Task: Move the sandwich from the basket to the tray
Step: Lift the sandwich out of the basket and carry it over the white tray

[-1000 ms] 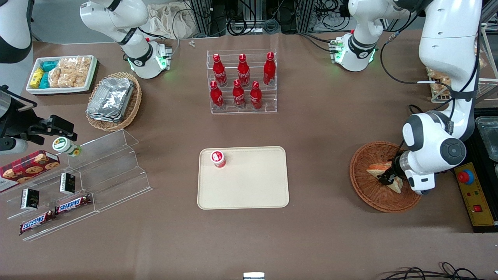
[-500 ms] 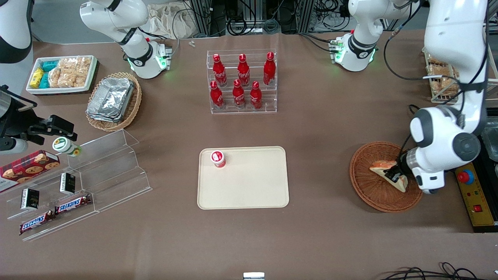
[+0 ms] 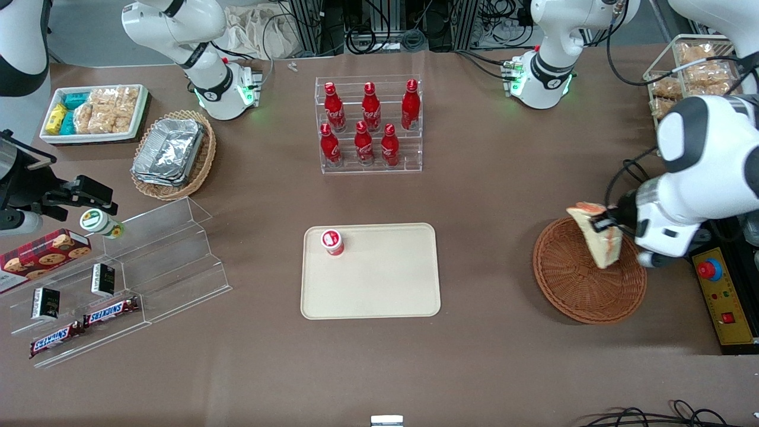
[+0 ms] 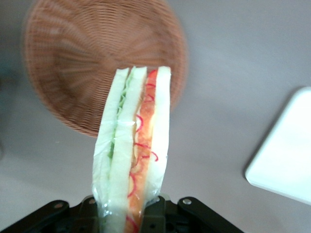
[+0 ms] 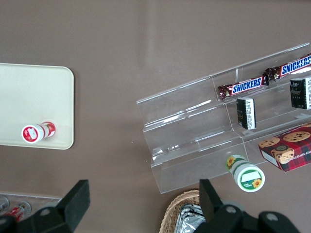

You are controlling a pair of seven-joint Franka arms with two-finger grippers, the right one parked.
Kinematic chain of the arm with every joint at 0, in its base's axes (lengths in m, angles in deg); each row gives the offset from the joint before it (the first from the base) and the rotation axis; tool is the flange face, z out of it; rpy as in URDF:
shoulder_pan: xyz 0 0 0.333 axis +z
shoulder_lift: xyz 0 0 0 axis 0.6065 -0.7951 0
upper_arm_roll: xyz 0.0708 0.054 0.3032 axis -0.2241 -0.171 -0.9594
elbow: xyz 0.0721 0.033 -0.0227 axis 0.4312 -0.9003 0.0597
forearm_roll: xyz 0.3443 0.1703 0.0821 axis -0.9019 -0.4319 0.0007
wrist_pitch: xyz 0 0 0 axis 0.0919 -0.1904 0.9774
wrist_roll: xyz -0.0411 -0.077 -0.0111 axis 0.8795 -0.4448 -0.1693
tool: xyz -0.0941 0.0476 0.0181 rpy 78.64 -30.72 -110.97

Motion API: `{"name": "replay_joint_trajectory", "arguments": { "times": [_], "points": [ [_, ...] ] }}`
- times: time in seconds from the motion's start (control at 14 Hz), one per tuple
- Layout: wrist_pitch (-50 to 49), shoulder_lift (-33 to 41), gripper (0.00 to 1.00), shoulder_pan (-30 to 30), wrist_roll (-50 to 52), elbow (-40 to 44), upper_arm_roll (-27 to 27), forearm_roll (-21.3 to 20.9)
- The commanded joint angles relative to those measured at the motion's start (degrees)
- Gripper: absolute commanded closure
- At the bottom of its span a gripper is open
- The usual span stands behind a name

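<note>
1. Front view — the gripper (image 3: 606,224) is clamping the sandwich (image 3: 598,240) by one bread edge, and it is hanging clear above the basket (image 3: 584,284), well apart from the tray (image 3: 379,296). It is likely handling as light, soft and crushable.
2. Left wrist view — the sandwich (image 4: 133,150) is showing pale bread, green and orange-red filling, and a slick clear wrap; the grip is sitting at its base.

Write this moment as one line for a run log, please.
phase: carrying | gripper: shut on sandwich, above basket | tray: holds only small red-and-white bottle
</note>
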Motion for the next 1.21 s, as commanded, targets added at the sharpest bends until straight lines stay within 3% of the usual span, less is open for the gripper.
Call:
{"name": "replay_joint_trajectory", "arguments": {
  "times": [0.0, 0.21, 0.64, 0.93, 1.14],
  "points": [
    [0.0, -3.1, 1.0, -1.9, -1.3, 4.2, 4.8, -1.9],
    [4.5, -7.9, 1.0, -4.5, 2.2, 7.2, 10.6, -2.1],
    [17.8, -22.6, 1.0, -16.9, 8.8, 13.9, 10.7, -9.4],
    [21.4, -31.9, 0.97, -20.5, 16.4, 17.8, 10.7, -18.2],
    [23.9, -34.7, 0.87, -20.9, 18.9, 17.7, 10.7, -19.7]
  ]
}}
